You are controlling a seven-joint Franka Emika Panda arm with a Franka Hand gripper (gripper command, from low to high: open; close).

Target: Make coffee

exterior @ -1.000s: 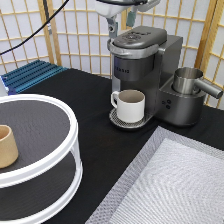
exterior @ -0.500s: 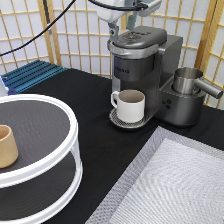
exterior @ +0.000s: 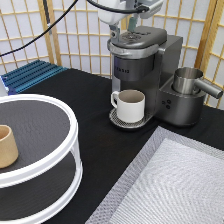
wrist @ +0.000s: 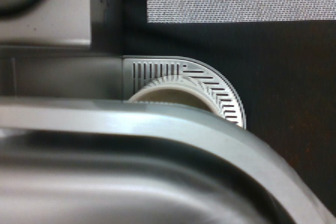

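Well, going L to R in the exterior view: a blue ribbed mat [exterior: 30, 75] lies at far left by the screen, w/ a black cable [exterior: 30, 44] hanging across above it. Below that sits a white two-tier round shelf [exterior: 45, 150] w/ dark tops; a tan wooden cup [exterior: 7, 146] stands upright on the upper tier at the left edge. Center-top, the gripper [exterior: 125, 27] hangs right over the lid of the coffee machine [exterior: 142, 60], very close to it or touching, can't tell which. The gripper is part open; can't tell if it holds anything. The coffee pod doesn't show in either view, so its place rel. to the gripper can't be told. Under the machine's spout a cream mug [exterior: 131, 106] stands upright on the round drip tray [exterior: 118, 120], handle twd the exterior view's left. Right of the machine's body, a steel jug [exterior: 189, 80] sits on the machine's base, handle pointing right. Bottom right: a grey mesh mat [exterior: 175, 180]. Surface is a black table [exterior: 85, 100]; behind, a wood-and-paper lattice screen [exterior: 75, 35]. Wrist view looks down past the machine's silver top [wrist: 150, 150] onto mug rim [wrist: 161, 95], slotted tray [wrist: 221, 92], black table [wrist: 300, 75], and a strip of mesh mat [wrist: 240, 10].
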